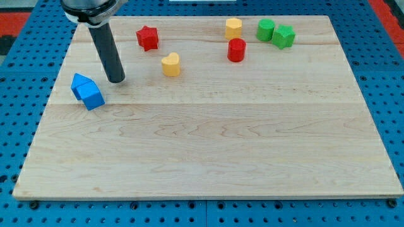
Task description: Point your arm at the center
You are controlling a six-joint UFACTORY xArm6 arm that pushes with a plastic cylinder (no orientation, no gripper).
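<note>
My tip [116, 81] rests on the wooden board [208, 145] at the view's upper left. It stands just right of and slightly above two touching blue blocks [87, 91]. A red star block [147, 37] lies up and to the right of the tip. A yellow heart block [170, 64] lies to the tip's right. A red cylinder [236, 50] and a yellow hexagonal block [233, 28] sit near the top centre. A green cylinder [265, 29] and a green star block [283, 36] touch at the top right.
The board lies on a blue perforated table [391, 94]. The arm's dark body [88, 9] enters from the view's top left.
</note>
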